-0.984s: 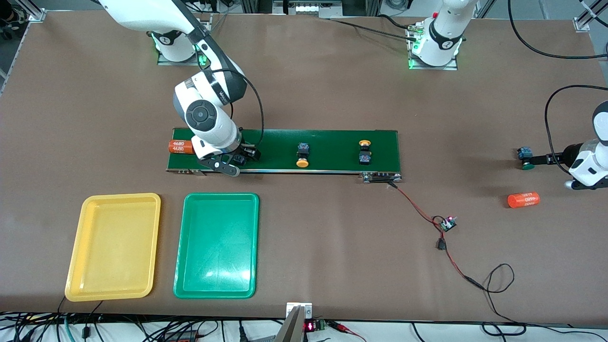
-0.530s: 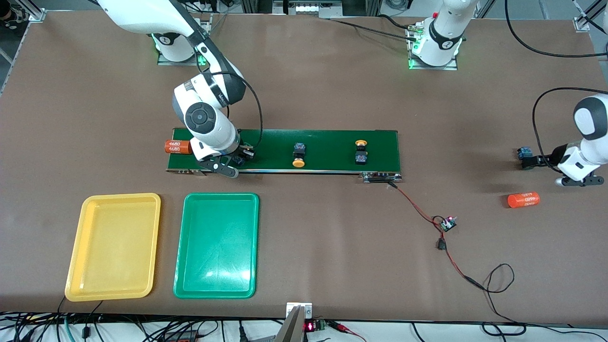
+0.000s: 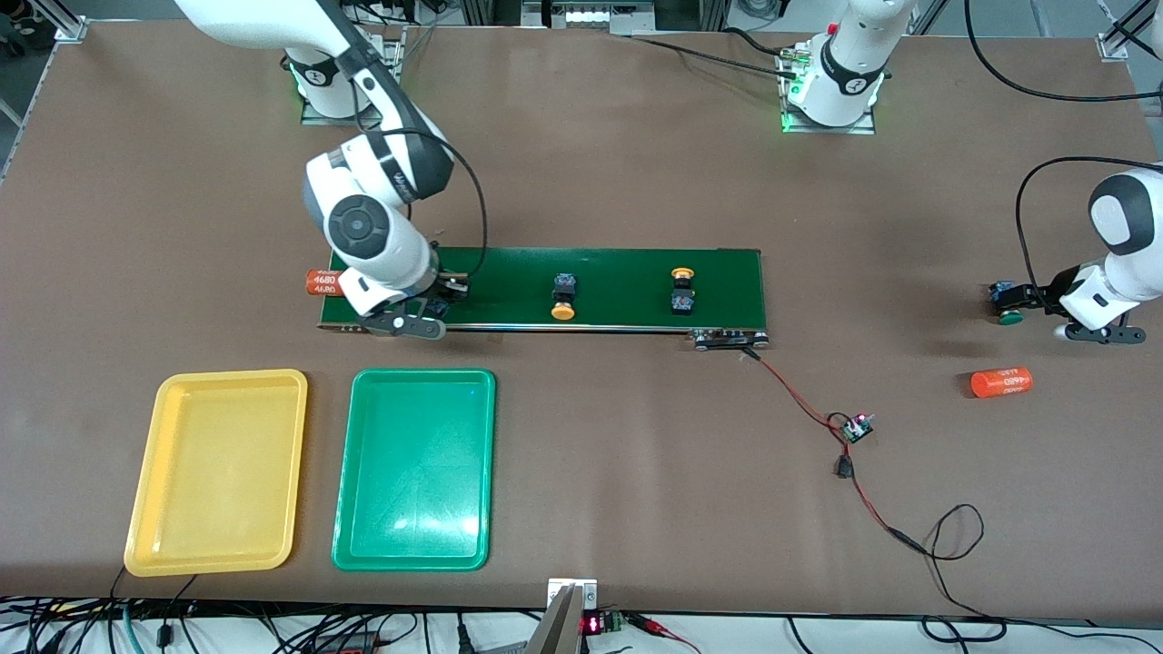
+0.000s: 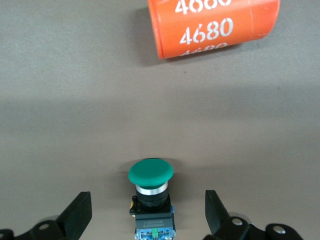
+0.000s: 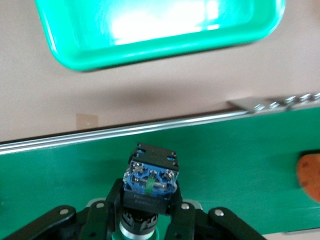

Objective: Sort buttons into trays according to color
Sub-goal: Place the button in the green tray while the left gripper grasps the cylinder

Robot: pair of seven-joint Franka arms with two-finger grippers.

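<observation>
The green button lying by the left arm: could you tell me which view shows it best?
The left wrist view: the green button sits large between the open jaws. The front view shows it tiny beside the left gripper; the right wrist view misses it.

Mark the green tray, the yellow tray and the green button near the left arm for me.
green tray (image 3: 363, 472), front view, on its bare floor.
yellow tray (image 3: 218, 472), front view, on its bare floor.
green button (image 4: 150, 172), left wrist view, on its round cap.
</observation>
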